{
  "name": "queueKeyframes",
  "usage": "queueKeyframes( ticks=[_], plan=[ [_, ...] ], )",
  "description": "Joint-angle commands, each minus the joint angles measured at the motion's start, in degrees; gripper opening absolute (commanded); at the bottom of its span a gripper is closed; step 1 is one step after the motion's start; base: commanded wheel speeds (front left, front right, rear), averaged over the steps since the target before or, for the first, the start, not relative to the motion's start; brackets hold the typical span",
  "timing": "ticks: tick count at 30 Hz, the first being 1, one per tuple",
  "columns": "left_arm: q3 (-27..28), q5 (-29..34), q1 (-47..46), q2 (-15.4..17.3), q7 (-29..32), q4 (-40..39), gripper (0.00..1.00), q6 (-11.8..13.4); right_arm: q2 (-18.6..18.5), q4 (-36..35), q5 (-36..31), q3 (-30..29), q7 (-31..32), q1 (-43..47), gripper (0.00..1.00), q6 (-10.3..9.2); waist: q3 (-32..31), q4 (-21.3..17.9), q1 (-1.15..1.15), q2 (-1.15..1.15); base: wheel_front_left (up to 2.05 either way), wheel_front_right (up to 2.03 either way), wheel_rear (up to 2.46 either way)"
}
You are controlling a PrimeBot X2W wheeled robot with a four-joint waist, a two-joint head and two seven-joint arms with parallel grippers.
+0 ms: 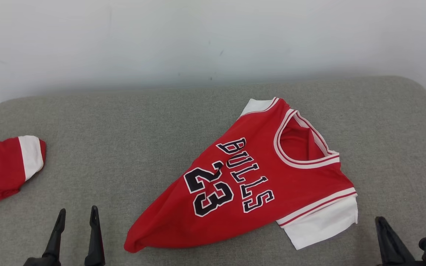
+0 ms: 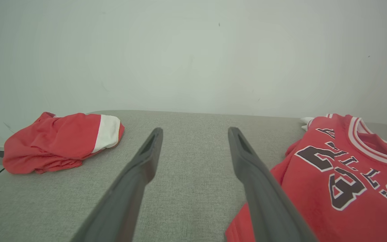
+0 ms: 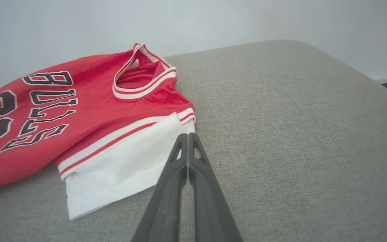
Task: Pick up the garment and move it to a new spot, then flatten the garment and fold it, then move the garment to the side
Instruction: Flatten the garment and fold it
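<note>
- Spreading across most of the head view, the grey padded surface (image 1: pixel 124 147) carries everything, with a pale wall beyond it at 12 o'clock.
- The red jersey (image 1: pixel 257 177), the task's garment, lies face up just past centre toward 4 o'clock. Its neck opening points to 2 o'clock, and its lower part is bunched into a point at 7 o'clock. One white sleeve (image 1: pixel 324 225) sticks out at its 5 o'clock corner.
- A second red cloth (image 1: pixel 2 166) sits crumpled at the 9 o'clock edge, well apart from the jersey.
- The left gripper (image 1: pixel 78 210) hovers at 7 o'clock, its jaws spread wide and empty, near the bunched end.
- The right gripper (image 1: pixel 380 220) sits at 5 o'clock with its jaws pressed together. In the right wrist view its tips (image 3: pixel 187 135) line up with the sleeve's corner, but the head view shows a gap, so it likely holds nothing.
- Progress, as a judgement: I cannot tell whether the first relocation is done. The jersey is neither flattened nor folded, so smoothing, folding and moving it aside all remain.
</note>
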Motion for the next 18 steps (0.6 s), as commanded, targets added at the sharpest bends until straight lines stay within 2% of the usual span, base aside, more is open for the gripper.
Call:
queueKeyframes(
  ticks=[1,12,18],
  plan=[
    [0.0,0.5,-0.4,-0.2,-0.2,0.0,1.00,-0.1,0.1,-1.6,-1.0,-1.0,-0.3,0.6,1.00,-0.13,-0.2,-0.2,0.00,0.00,0.00,0.00,0.00],
    [0.8,1.0,1.2,-0.3,-0.2,0.0,1.00,-0.4,5.1,-16.5,-7.6,-6.1,-0.3,4.2,1.00,-0.13,-1.8,0.2,0.00,0.00,0.00,0.00,0.00],
    [0.7,1.3,1.2,-0.1,-0.2,0.6,1.00,-0.5,7.2,-21.1,-9.5,-6.4,-0.3,6.0,1.00,-0.13,-2.1,0.8,0.00,0.00,0.00,0.00,0.00]
  ],
)
